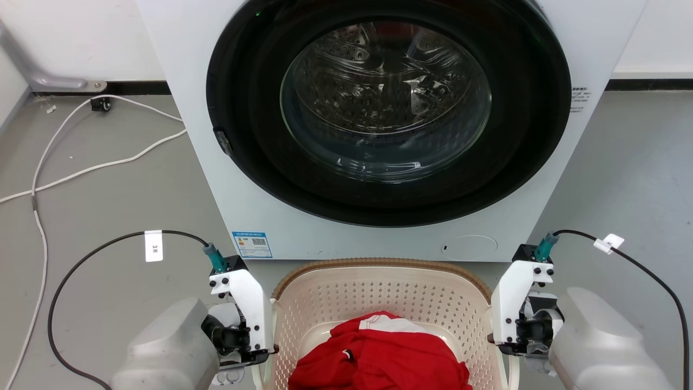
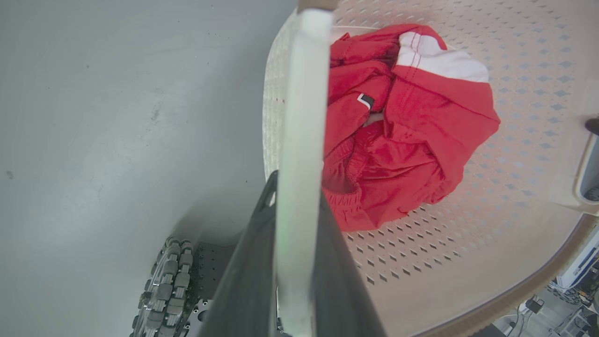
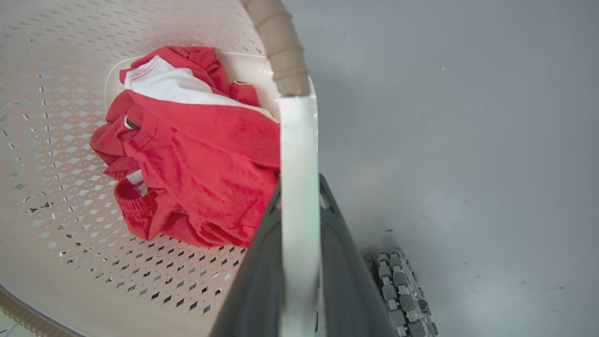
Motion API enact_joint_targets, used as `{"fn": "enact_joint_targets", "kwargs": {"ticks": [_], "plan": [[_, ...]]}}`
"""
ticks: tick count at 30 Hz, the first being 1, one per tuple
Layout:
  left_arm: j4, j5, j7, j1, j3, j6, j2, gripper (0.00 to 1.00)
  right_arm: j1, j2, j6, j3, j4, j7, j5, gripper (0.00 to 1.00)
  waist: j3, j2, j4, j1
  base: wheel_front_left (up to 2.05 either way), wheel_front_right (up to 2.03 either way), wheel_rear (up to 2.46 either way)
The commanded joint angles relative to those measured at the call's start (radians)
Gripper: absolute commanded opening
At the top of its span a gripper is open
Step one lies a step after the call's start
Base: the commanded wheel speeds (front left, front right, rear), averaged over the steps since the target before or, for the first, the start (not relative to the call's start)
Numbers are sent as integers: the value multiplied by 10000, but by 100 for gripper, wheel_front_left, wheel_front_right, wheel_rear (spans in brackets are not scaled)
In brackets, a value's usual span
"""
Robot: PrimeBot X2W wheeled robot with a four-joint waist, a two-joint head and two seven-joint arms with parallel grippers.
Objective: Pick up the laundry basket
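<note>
The laundry basket (image 1: 379, 292) is at floor (image 1: 108, 179) level, just before the washer (image 1: 325, 238). The left fingers (image 2: 243, 281) and right fingers (image 3: 346, 281) are each clamped on a white side handle. Risk: unequal lift tilts the basket (red garment (image 1: 379, 352) lies loose inside). The smooth handles could slip, or the rim could strike the washer.

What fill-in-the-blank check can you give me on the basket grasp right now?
The laundry basket holds a crumpled ___ garment.
The left end effector and right end effector each grip a white side ___.
The washing machine has its round door ___.
Missing: red; handle; closed.
</note>
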Motion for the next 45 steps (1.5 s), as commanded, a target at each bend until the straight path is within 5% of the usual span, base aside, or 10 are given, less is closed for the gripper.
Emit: {"fn": "enact_joint_targets", "kwargs": {"ticks": [1, 45], "plan": [[-48, -106, -68, 72, 42, -3, -45, 0, 112, 82, 29, -40, -15, -45, -5, 0, -3, -1, 9, 0, 0, 0, 0], [0, -225, -181, 136, 24, -1, -53, 0, 185, 180, 29, -634, -14, 100, -603, 0, 38, -1, -69, 0, 0, 0, 0]]}}
